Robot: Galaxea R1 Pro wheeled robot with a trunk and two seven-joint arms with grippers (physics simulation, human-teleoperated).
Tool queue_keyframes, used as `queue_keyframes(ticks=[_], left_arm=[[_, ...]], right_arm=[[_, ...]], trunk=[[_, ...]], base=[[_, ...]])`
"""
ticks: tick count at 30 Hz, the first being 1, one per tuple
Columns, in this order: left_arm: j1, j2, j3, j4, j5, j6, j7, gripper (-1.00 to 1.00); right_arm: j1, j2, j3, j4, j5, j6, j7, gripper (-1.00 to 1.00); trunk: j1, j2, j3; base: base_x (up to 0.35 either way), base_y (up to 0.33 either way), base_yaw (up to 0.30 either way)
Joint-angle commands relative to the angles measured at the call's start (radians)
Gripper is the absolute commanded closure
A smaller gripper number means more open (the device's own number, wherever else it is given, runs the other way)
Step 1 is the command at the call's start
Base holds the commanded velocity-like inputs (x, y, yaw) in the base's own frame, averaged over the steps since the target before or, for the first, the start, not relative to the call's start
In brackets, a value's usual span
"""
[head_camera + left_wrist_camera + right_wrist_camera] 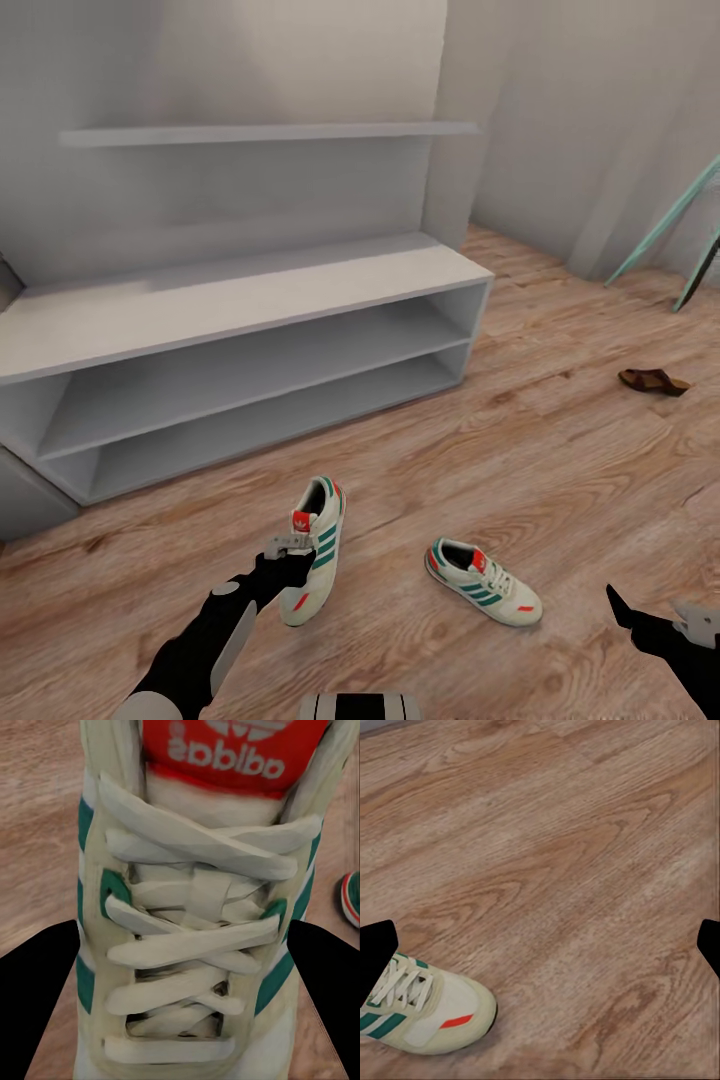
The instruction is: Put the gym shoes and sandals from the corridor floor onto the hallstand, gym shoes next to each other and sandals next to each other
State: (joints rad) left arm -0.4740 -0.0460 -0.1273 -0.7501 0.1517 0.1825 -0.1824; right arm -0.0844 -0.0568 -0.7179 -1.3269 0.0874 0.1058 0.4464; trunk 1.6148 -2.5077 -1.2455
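Observation:
One gym shoe, white with green stripes and a red tongue patch, is tilted just in front of the hallstand. My left gripper is shut on it. The left wrist view has its laces between the black fingers. The second gym shoe lies on the corridor floor to the right, and its toe appears in the right wrist view. One dark brown sandal lies on the floor far right. My right gripper hangs open at the lower right, above bare planks.
The hallstand has a flat top, two open shelf levels and a floating shelf on its back panel. A teal-framed object leans against the right wall. A low grey unit touches the hallstand's left end.

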Motion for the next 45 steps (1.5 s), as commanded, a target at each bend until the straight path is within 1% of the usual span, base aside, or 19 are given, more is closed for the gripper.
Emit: queue_keyframes(ticks=[1,23,32,45], left_arm=[[0.0,0.0,0.0,0.0,0.0,0.0,0.0,1.0],[0.0,0.001,0.0,0.0,0.0,0.0,0.0,1.0],[0.0,0.002,0.001,0.0,0.001,0.0,0.0,1.0],[0.0,0.002,0.002,0.0,0.001,0.0,0.0,1.0]], right_arm=[[0.0,0.0,0.0,0.0,0.0,0.0,0.0,-1.0],[-0.002,0.0,0.0,0.003,0.0,-0.007,0.0,-1.0],[-0.002,0.0,0.001,0.003,0.0,-0.014,-0.001,-1.0],[-0.002,0.0,0.009,0.003,0.001,-0.015,-0.001,-1.0]], trunk=[[0.0,0.0,0.001],[0.0,0.0,0.015],[0.0,0.0,0.017],[0.0,0.0,0.017]], base=[[0.0,0.0,-0.238],[0.0,0.0,-0.26],[0.0,0.027,-0.059],[0.0,0.238,-0.005]])
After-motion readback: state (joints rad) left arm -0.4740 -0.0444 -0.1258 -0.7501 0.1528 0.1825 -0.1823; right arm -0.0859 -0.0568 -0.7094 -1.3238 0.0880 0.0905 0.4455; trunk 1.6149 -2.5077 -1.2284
